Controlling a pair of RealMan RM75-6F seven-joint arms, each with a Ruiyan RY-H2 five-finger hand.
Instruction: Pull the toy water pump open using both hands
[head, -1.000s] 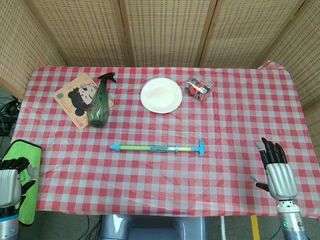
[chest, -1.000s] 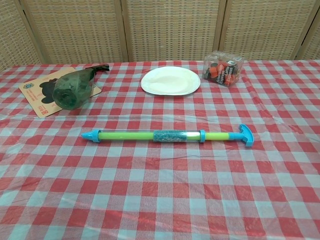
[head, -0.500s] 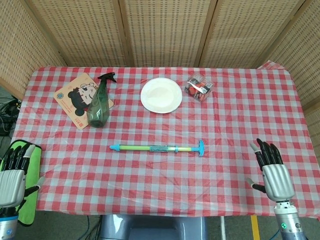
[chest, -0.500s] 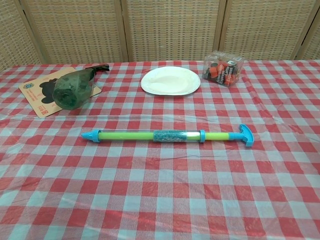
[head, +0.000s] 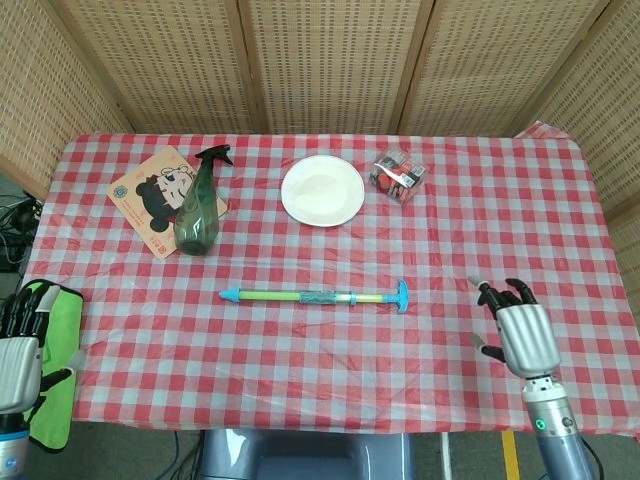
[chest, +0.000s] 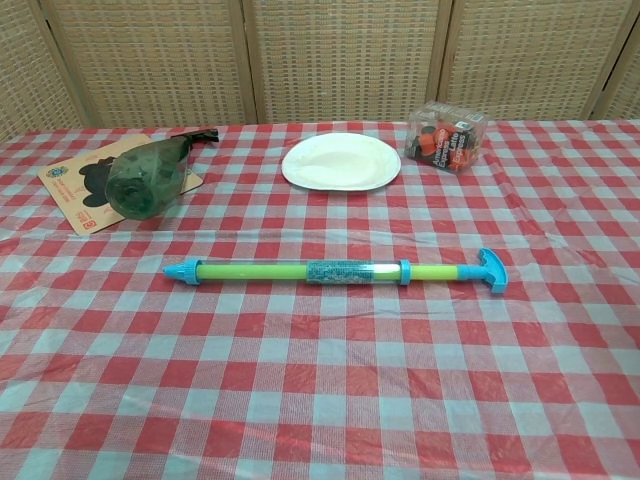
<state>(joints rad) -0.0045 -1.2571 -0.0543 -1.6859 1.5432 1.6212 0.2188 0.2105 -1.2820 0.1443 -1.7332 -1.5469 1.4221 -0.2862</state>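
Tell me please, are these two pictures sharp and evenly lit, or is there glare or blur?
Head view: even light, soft shadows, sharp on the toy water pump, slight wide-angle bend at the edges. Chest view: also sharp, with faint sheen on the wrinkled tablecloth; no strong glare or blur.

Bright even indoor light, soft faint shadows, no glare; both views sharp, little edge distortion
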